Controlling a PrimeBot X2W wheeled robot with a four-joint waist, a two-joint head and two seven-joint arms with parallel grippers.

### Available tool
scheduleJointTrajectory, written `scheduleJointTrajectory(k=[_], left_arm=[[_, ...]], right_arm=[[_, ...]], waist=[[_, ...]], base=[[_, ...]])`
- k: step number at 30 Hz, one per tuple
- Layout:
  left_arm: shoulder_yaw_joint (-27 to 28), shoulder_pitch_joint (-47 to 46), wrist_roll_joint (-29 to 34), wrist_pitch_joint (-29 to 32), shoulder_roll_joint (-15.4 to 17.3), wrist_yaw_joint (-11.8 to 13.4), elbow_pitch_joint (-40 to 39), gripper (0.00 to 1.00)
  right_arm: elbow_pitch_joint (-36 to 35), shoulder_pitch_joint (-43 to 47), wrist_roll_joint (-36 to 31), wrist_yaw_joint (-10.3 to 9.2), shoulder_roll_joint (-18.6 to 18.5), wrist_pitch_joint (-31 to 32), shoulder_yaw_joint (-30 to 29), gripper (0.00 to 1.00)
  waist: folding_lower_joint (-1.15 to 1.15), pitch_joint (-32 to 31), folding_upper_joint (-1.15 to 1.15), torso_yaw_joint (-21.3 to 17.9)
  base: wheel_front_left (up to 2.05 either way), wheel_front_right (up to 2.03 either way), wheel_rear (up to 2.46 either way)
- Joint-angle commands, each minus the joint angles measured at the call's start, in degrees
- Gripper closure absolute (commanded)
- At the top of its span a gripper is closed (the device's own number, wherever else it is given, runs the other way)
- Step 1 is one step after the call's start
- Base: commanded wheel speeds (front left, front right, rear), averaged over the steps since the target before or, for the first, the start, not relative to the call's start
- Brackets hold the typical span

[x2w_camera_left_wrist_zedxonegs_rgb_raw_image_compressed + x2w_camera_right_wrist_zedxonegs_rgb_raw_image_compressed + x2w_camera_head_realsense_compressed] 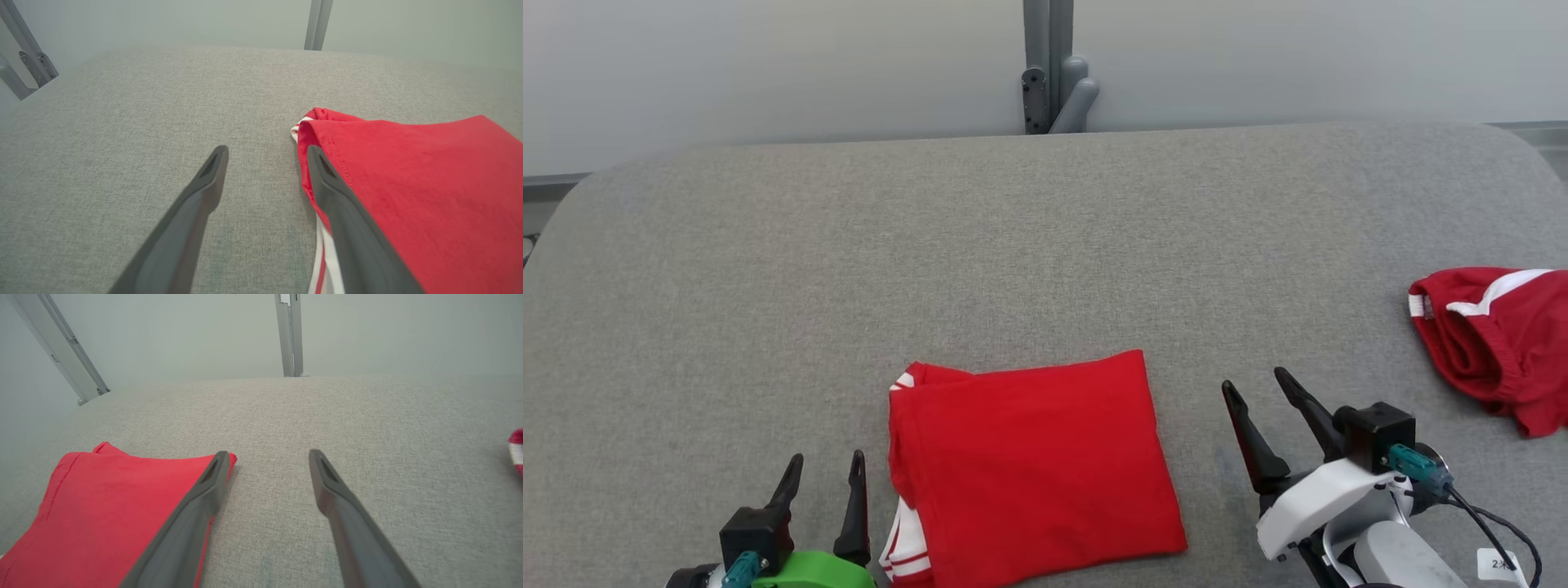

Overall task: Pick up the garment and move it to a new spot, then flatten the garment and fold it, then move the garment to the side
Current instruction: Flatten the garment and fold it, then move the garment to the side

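1. Fingers first: your left fingers (855, 510) stand spread apart with nothing between them. Your right fingers (1252, 445) are spread just as wide and are also empty.
2. You will find the folded red fabric garment with white stripes (1037, 465) lying flat on the grey fabric-covered surface (849, 245), near its front edge and between the two pairs of fingers.
3. Your left fingers sit just beside the garment's left edge, where the white stripes show. In the left wrist view one finger crosses that hem, and you cannot tell whether it touches.
4. Your right fingers stand off the garment's right edge, with a strip of bare surface between. In the right wrist view one finger lines up with the garment's far corner.
5. You also have a crumpled red garment with a white band (1494, 343) at the surface's right side, well apart from the folded one.
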Motion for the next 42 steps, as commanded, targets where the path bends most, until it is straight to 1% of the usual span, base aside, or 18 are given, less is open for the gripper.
scheduleJointTrajectory(k=[1,4,5,11,15,24,29,32,33,39,42], left_arm=[[0.65,0.78,0.64,-0.16,0.18,-0.06,-0.26,0.0],[2.17,1.94,1.07,-0.16,0.17,-0.23,-0.26,0.0],[2.89,2.33,1.18,-0.16,0.18,-0.3,-0.31,0.0],[4.38,3.15,1.64,-0.16,0.19,0.02,-1.12,0.0],[4.97,3.53,1.61,-0.16,0.18,0.29,-1.67,0.0],[5.26,3.72,1.86,-0.16,0.18,0.15,-2.75,0.0],[4.28,1.99,1.07,-0.16,0.18,0.22,-3.09,0.0],[3.17,1.46,0.5,-0.16,0.18,0.46,-3.11,0.0],[3.17,1.46,0.5,-0.16,0.18,0.46,-3.11,0.0],[0.64,-0.48,-0.06,-0.16,0.2,0.82,-3.29,0.0],[-0.37,-1.47,-0.02,-0.16,0.17,0.89,-3.6,0.0]], right_arm=[[-0.44,0.82,-1.35,0.0,0.5,-0.14,-0.83,0.0],[-0.89,2.31,-3.6,-0.01,1.96,-0.15,-3.73,0.0],[-1.22,3.13,-4.44,-0.01,2.89,-0.15,-5.69,0.0],[-1.89,4.71,-5.74,-0.01,4.29,-0.15,-8.8,0.0],[-2.29,5.18,-6.19,-0.01,4.73,-0.15,-9.71,0.0],[-2.53,5.03,-6.38,-0.01,5.22,-0.15,-9.71,0.0],[-2.2,3.91,-5.55,-0.01,5.06,-0.15,-7.69,0.0],[-0.56,2.72,-3.2,0.0,4.41,-0.16,-3.11,0.0],[-0.56,2.72,-3.2,0.0,4.41,-0.16,-3.11,0.0],[3.95,-1.14,4.58,-0.01,2.13,-0.16,6.17,0.0],[7.8,-3.45,7.78,-0.01,1.32,-0.16,8.48,0.0]], waist=[[0.0,-1.1,0.0,-1.74],[0.0,-1.79,0.0,-2.73],[0.0,-2.11,0.0,-3.11],[0.0,-2.49,0.0,-3.82],[0.0,-2.39,0.0,-4.03],[0.0,-1.7,0.0,-4.03],[0.0,0.49,0.0,-2.42],[0.0,2.24,0.0,-0.99],[0.0,2.24,0.0,-0.99],[0.0,5.59,0.0,2.86],[0.0,6.65,0.0,4.74]], base=[[0.0,0.0,0.0],[0.0,0.0,0.0],[0.0,0.0,0.0],[0.0,0.0,0.0],[0.0,0.0,0.0],[0.0,0.0,0.0],[0.0,0.0,0.0],[0.0,0.0,0.0],[0.0,0.0,0.0],[0.0,0.0,0.0],[0.0,0.0,0.0]])
